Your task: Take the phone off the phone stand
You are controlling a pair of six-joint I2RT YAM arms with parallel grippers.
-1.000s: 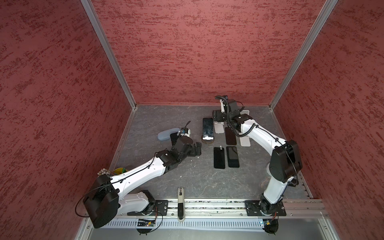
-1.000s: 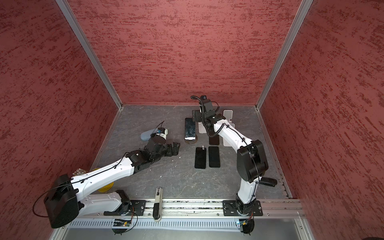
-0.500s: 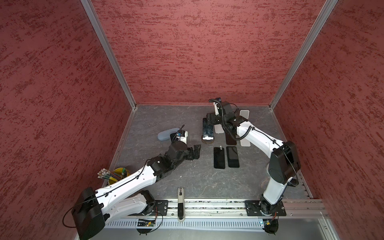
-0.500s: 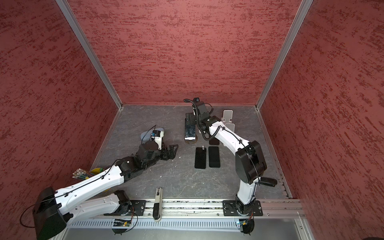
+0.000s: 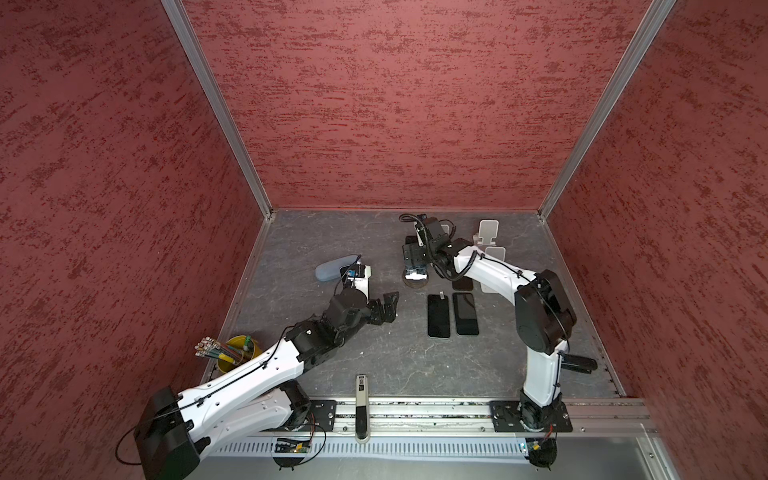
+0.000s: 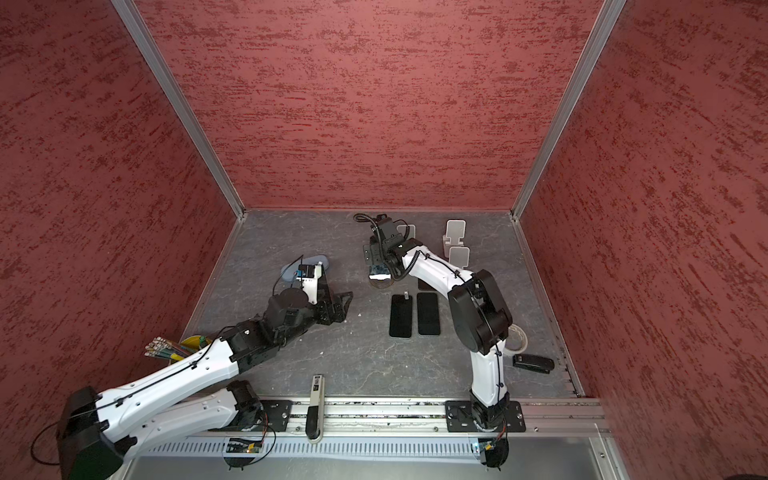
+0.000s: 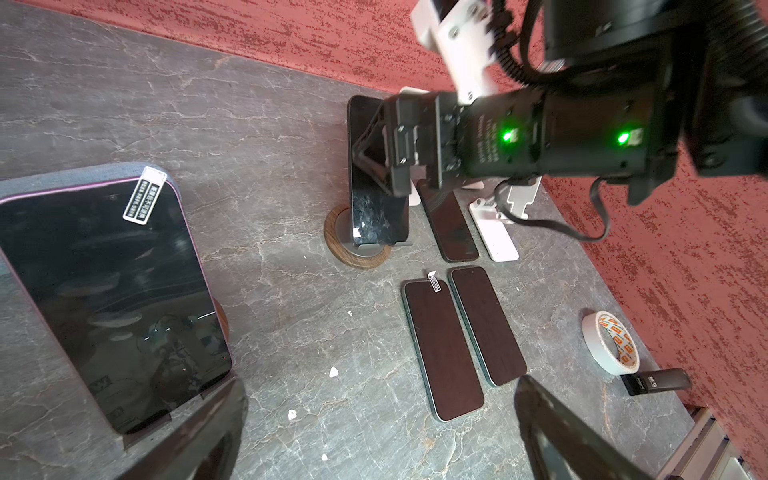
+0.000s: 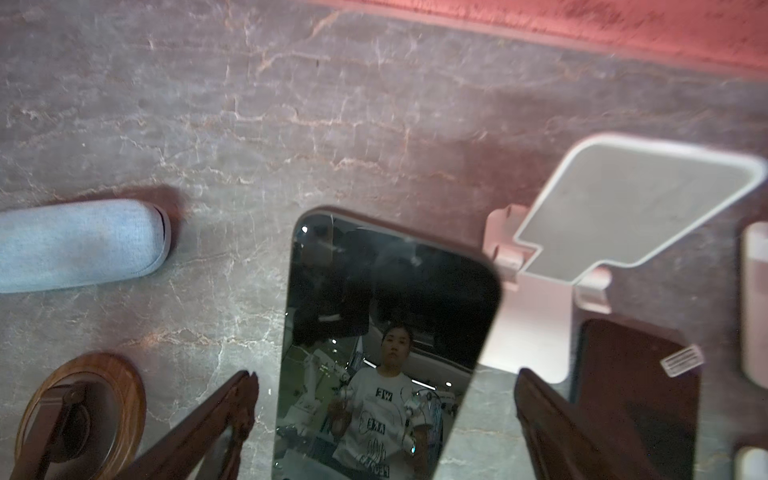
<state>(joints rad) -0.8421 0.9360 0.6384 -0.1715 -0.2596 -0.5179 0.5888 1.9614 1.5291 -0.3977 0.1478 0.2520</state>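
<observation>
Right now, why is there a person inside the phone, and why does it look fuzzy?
In the right wrist view the phone is a dark mirror showing a person in a white shirt, and the picture is soft and pinkish; the left wrist view is sharp, with two green lights glaring; both top views are evenly lit, shadows faint.

The dark glass phone (image 7: 376, 216) stands on the round wooden-based stand (image 7: 331, 240), between my right fingers (image 8: 557, 432). Before it on the grey stone counter (image 5: 374, 357) lie a tabbed dark phone (image 5: 439, 316) and, right of it, a plain dark phone (image 5: 465, 313). A blue-grey fabric pouch (image 5: 332, 269) lies to its left.
</observation>
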